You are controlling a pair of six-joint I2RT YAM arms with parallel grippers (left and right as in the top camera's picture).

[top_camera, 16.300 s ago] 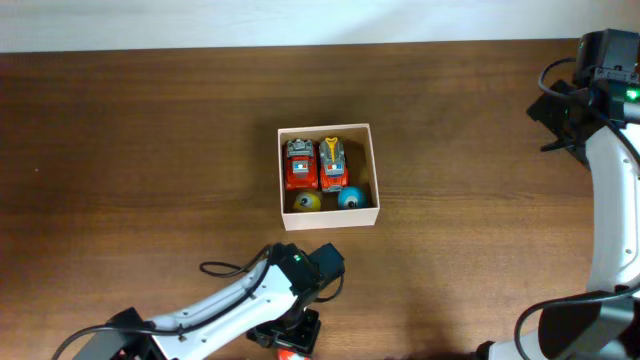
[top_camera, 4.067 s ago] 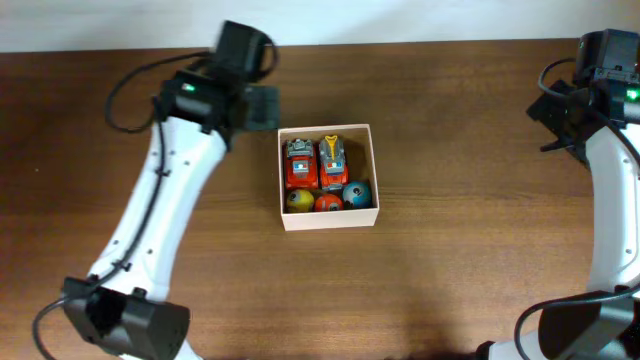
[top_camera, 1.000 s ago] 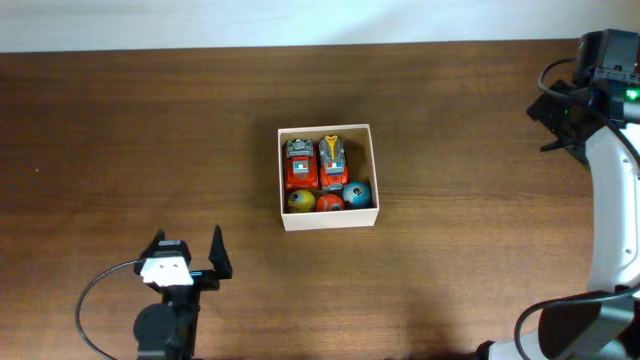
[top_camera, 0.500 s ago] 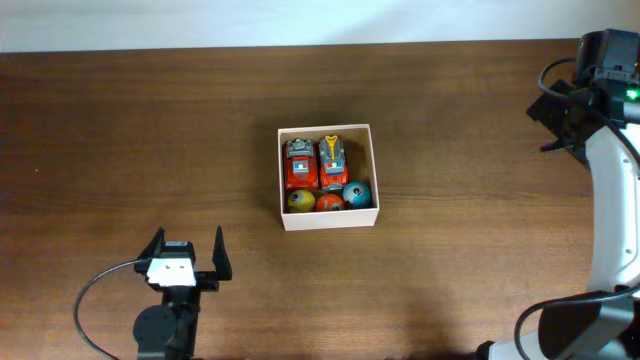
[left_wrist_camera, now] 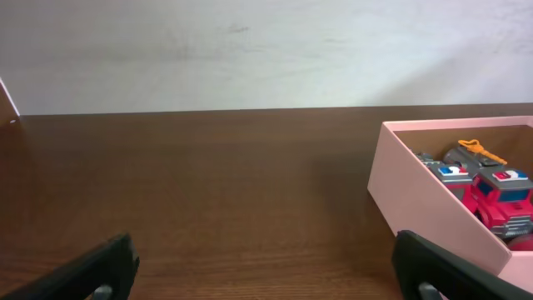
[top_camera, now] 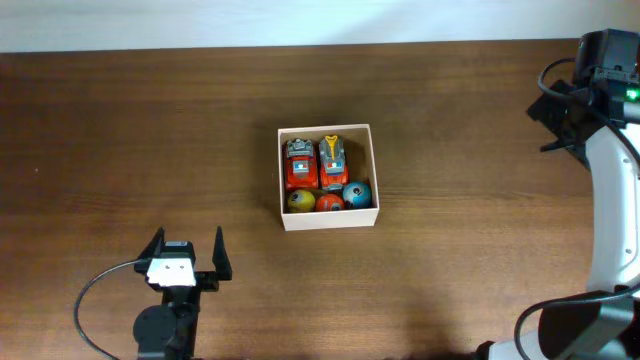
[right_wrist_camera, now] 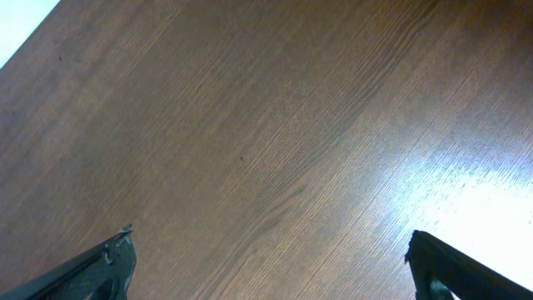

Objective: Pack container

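- Cardboard makes up the container point(top_camera: 330, 218), a small square open-top box, white outside and tan inside, standing upright near the middle of the dark wooden table point(top_camera: 450, 270).
- Inside it I see two red toy trucks abreast, one point(top_camera: 299, 165) on the left and one point(top_camera: 333, 163) beside it. Along the near wall sits a row of a yellow ball point(top_camera: 300, 201), a red-orange ball point(top_camera: 329, 202) and a blue ball point(top_camera: 356, 193).
- My left gripper point(top_camera: 188, 236) is held well up near the table's front edge, well apart from the box, with its jaws spread wide and holding nothing. From its wrist camera the box shows at the right, a pale wall facing me.
- My right gripper point(right_wrist_camera: 266, 275) is off at the far right corner, jaws wide too and empty, with only bare wood beneath it.
- I judge the box light even when loaded, with thin walls that would bow or crease under a hard squeeze.
- The smooth white outside may slip on the pads, and the balls would roll if I tilt it.
- The best hold looks like a pinch over the rim of the right wall, where a strip of bare floor beside the trucks leaves room for an inner finger.
- Gripping close to a corner should be stiffest, and I would keep the box level.
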